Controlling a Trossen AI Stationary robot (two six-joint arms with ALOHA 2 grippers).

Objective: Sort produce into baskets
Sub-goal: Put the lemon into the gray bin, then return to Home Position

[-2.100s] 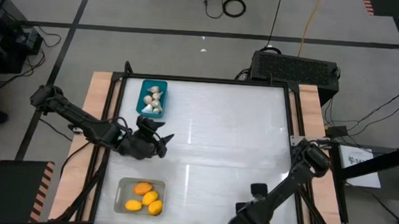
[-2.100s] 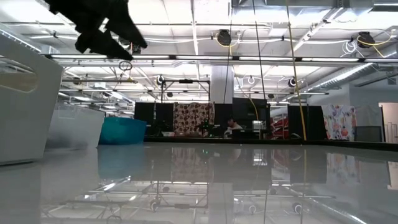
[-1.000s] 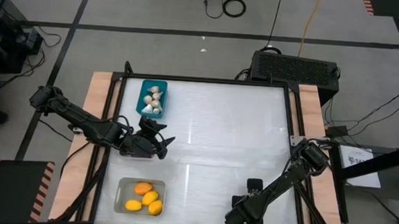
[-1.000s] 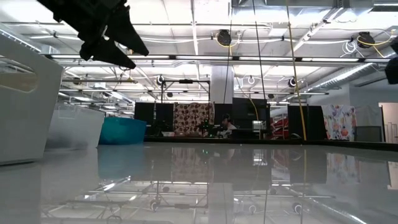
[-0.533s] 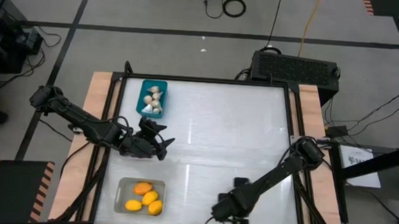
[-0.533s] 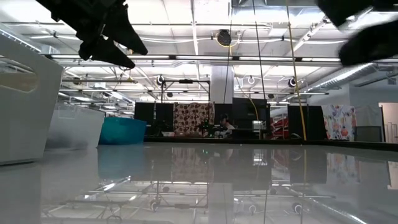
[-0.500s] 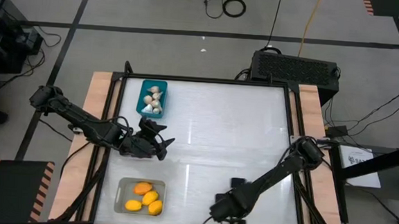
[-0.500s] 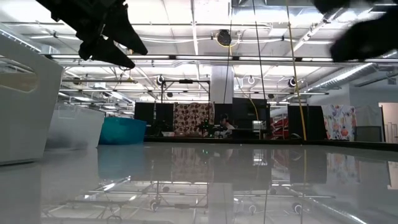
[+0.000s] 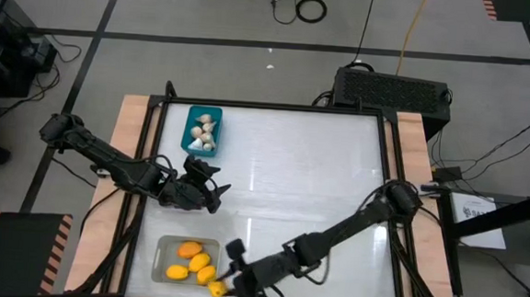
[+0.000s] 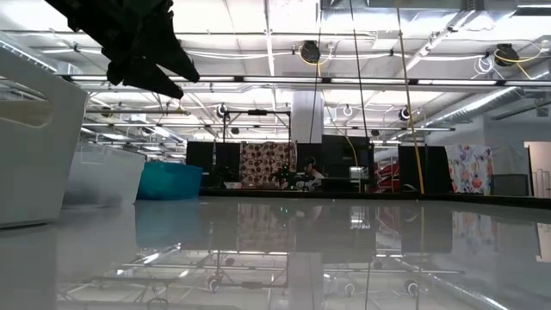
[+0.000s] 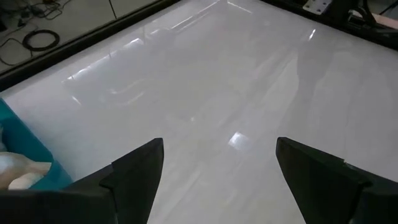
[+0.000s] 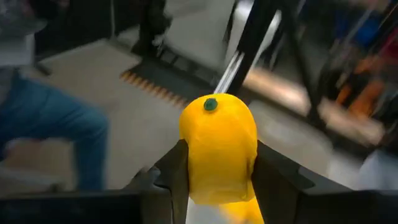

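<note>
My right gripper (image 9: 216, 288) reaches across to the table's near edge, just right of the pale translucent bin (image 9: 162, 253), and is shut on a yellow lemon (image 12: 217, 146). The pale bin holds several orange-yellow lemons (image 9: 194, 261). The teal bin (image 9: 192, 126) at the far left holds whitish garlic bulbs (image 9: 205, 133). My left gripper (image 9: 212, 193) hovers open and empty between the two bins. It also shows in the left wrist view (image 11: 217, 168) and at the top left of the low view (image 10: 146, 47). No eggplant is in view. My right gripper pinches the lemon by its two opposite sides (image 12: 190, 155) between its two fingers (image 12: 171, 171). The lemon's green-tipped end (image 12: 210, 104) points away from the wrist, along the fingers. The lemon is clear of the table, and floor, a person's leg and black frame parts show behind it.
A black box with cables (image 9: 393, 87) stands beyond the table's far right corner. Black frame rails (image 9: 389, 156) border the white tabletop (image 9: 309, 179). A person's leg in blue jeans (image 12: 50, 130) shows beyond the table in the right wrist view.
My right gripper has swept along the near edge toward the table's left, from the near right to just beside the pale bin, with the arm stretching out across the table. My left gripper has stayed open between the bins.
</note>
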